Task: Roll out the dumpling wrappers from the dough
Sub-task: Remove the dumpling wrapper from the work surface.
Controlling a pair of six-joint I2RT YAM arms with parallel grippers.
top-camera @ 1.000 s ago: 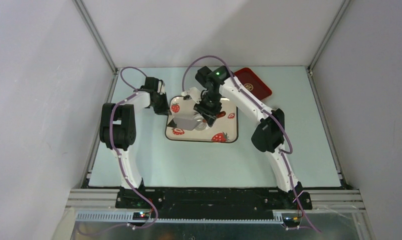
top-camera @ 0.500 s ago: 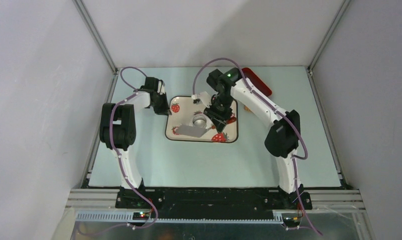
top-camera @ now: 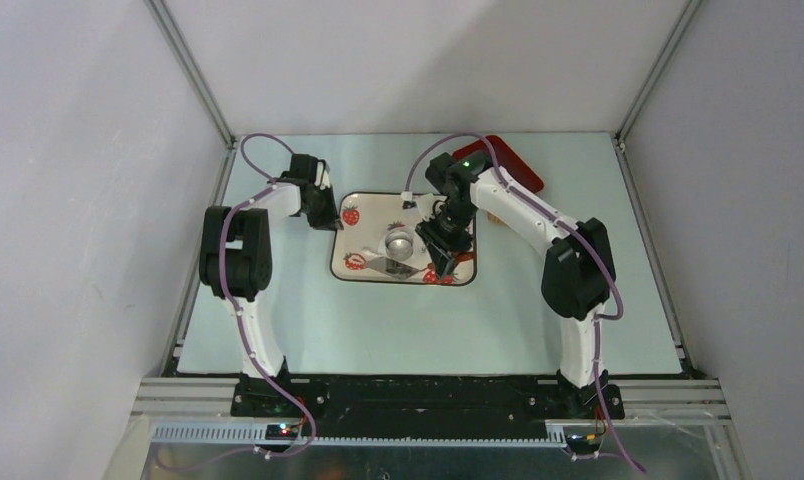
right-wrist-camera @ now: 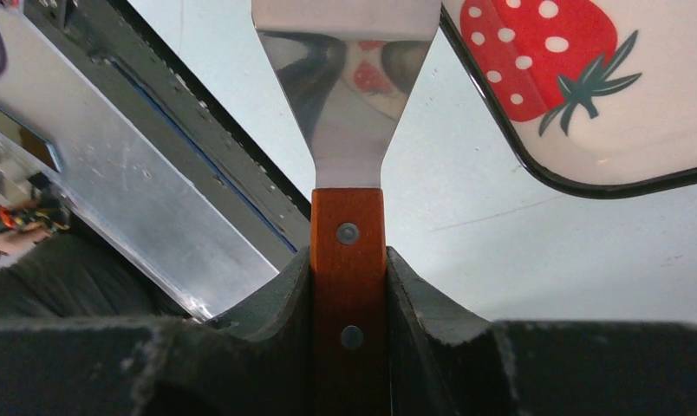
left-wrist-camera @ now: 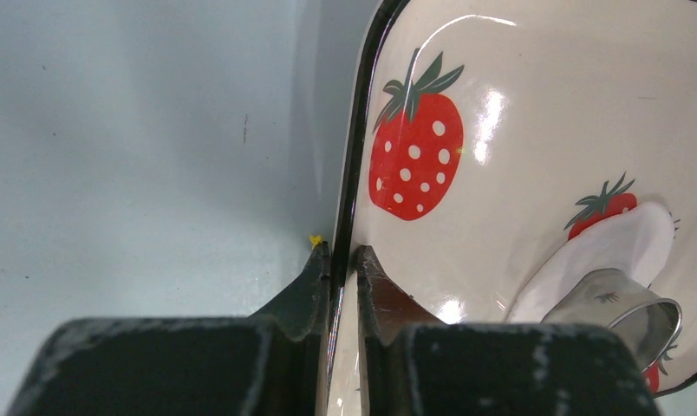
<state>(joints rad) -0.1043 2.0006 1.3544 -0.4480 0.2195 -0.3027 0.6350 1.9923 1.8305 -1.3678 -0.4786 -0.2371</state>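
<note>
Pale blue-grey tabletop [top-camera: 308, 320] fills my top view, with the strawberry tray [top-camera: 363, 203] at its middle. My left gripper [left-wrist-camera: 343, 260] is pinched on the tray's black rim at about 10 o'clock. One dumpling wrapper [left-wrist-camera: 627, 238], flat and white, lies near the tray's centre with the silvery cup [left-wrist-camera: 627, 303] resting on it. My right gripper [right-wrist-camera: 349, 269] clamps the wooden handle of a spatula [right-wrist-camera: 345, 104], its blade over the tray's 7 o'clock side. A red tray [top-camera: 523, 175] sits at 1 o'clock.

Pale table [top-camera: 308, 325] bears a strawberry tray [top-camera: 376, 205] and a red tray [top-camera: 523, 172].
</note>
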